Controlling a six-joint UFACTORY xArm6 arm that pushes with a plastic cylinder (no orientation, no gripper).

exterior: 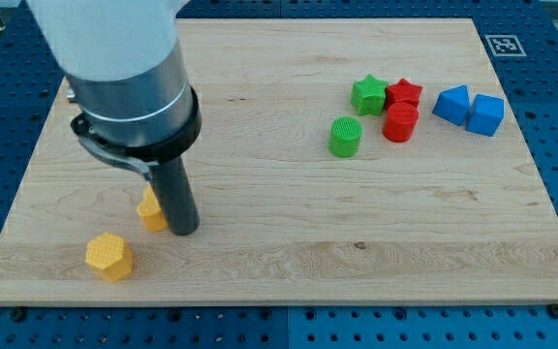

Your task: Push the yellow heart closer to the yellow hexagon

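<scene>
The yellow hexagon point(109, 256) lies near the board's bottom left. The yellow heart point(149, 209) sits just up and to the right of it, partly hidden behind my rod. My tip point(183, 232) rests on the board right against the heart's right side, to the right of and slightly above the hexagon. The heart and the hexagon are a small gap apart.
At the view's upper right stand a green star point(367, 94), a red star point(404, 93), a red cylinder point(400, 123), a green cylinder point(345, 137) and two blue blocks point(452, 104) point(485, 114). The wooden board point(279, 233) ends near the hexagon.
</scene>
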